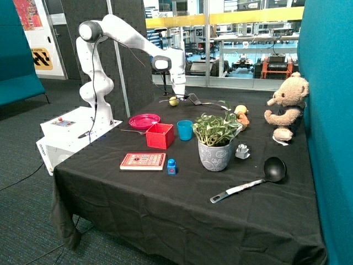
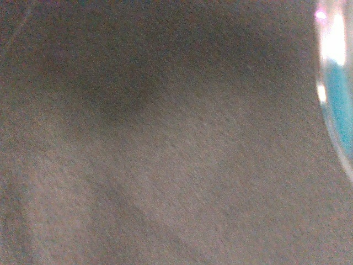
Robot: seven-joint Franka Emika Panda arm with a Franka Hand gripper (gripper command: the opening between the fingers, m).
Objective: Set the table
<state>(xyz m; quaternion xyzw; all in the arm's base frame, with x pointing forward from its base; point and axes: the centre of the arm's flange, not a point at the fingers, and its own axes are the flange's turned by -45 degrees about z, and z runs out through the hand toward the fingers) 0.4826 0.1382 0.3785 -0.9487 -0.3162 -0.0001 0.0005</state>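
Note:
My gripper hangs low over the far edge of the black-clothed table, between a yellow-green ball and a black spatula. A pink plate lies near the robot's base, with a piece of metal cutlery beside it. A blue cup stands next to a red box. A black ladle lies at the near right. The wrist view shows only black cloth and a shiny blue-tinted rim that I cannot identify.
A potted plant stands mid-table. A red book and a small blue block lie near the front. A white plug adapter, a yellow-orange toy and a teddy bear sit at the right.

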